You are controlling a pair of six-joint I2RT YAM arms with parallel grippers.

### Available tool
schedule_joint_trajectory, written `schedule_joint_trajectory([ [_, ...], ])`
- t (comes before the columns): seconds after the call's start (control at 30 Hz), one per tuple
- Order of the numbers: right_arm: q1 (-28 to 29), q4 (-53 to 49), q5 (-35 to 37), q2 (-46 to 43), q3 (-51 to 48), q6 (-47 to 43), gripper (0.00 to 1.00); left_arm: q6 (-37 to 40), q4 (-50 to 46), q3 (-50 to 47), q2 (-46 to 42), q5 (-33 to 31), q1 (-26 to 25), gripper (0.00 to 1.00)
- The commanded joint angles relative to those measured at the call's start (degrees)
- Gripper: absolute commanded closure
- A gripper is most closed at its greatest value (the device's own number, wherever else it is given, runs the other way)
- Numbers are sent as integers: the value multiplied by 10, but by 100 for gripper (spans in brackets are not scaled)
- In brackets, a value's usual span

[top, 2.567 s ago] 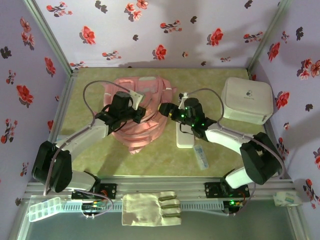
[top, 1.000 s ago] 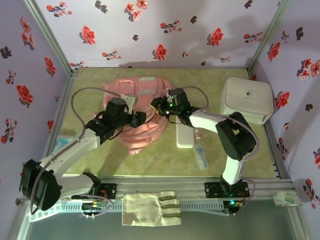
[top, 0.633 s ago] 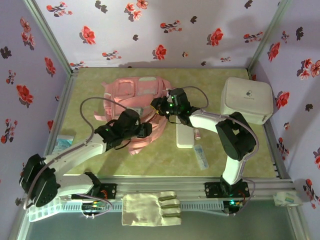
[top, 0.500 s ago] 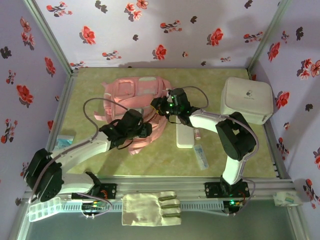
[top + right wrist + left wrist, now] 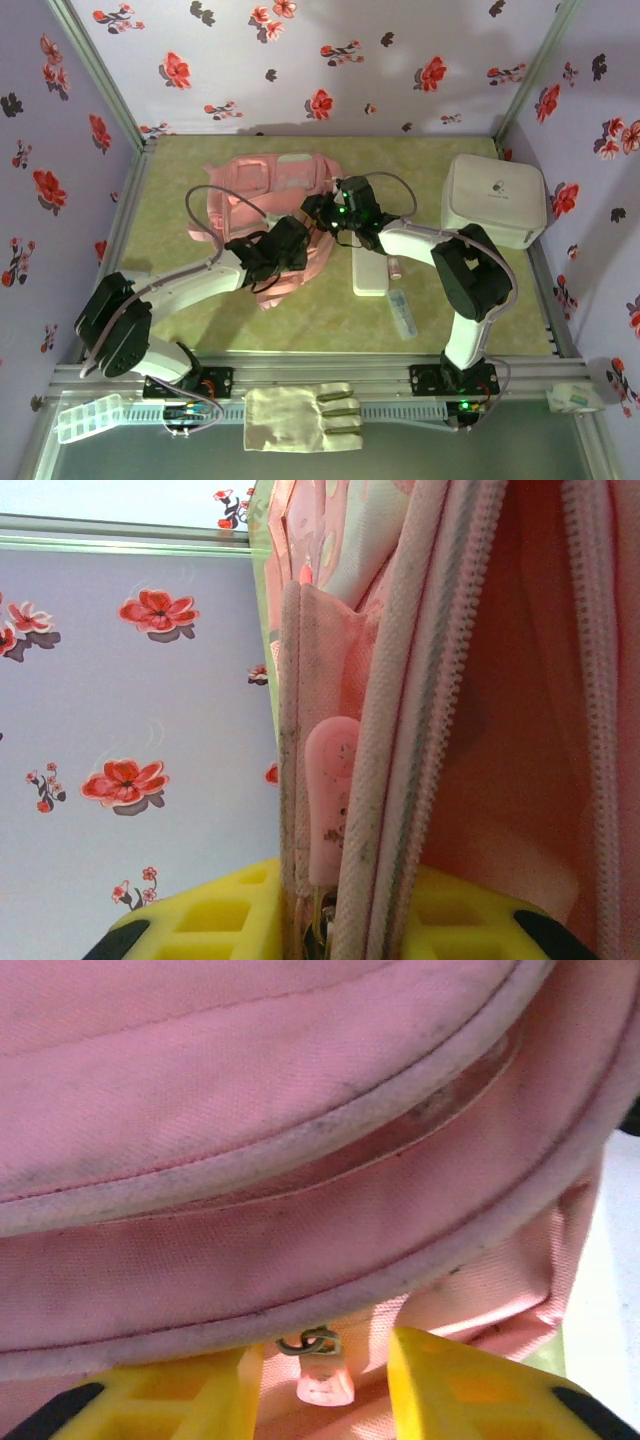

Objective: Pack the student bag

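The student bag (image 5: 262, 190), a soft pink backpack, lies flat at the middle of the table. My left gripper (image 5: 300, 245) is at its near right edge. In the left wrist view its yellow fingers (image 5: 200, 1392) stand a little apart on either side of a small pink zipper pull (image 5: 324, 1382) hanging from a metal ring under the bag's piped seam (image 5: 300, 1300); neither finger touches the pull. My right gripper (image 5: 316, 213) is at the bag's right side, shut on the zippered edge (image 5: 400, 780) of the bag's opening, beside a long pink zipper tab (image 5: 330, 800).
A white rounded hard box (image 5: 494, 200) stands at the back right. A flat white item (image 5: 369, 272), a small pink thing (image 5: 394, 267) and a pale tube (image 5: 401, 315) lie right of the bag. A folded cloth (image 5: 300, 416) and a clear plastic case (image 5: 88, 417) sit on the front rail.
My left arm has moved down and a little toward the bag's near side, and its jaws have widened. The right arm has moved across and down and narrowed its jaws, holding the edge.
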Motion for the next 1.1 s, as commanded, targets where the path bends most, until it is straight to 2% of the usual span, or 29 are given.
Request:
schedule_joint_trajectory([
  [0.0, 7, 53, -10, -8, 8, -11, 74, -32, -38, 23, 17, -59, -3, 65],
  [0.27, 7, 49, -8, -6, 10, -14, 75, -35, -46, 25, 9, -71, -8, 84],
  [0.57, 7, 46, -3, -5, 10, -16, 75, -30, -45, 13, -4, -72, -8, 99],
  [0.83, -11, 26, 36, -30, -21, -38, 78, 41, -93, 0, -45, -72, 3, 100],
  [1.07, -39, 51, 53, -45, -57, -42, 82, 61, -90, -89, -146, -52, 65, 100],
])
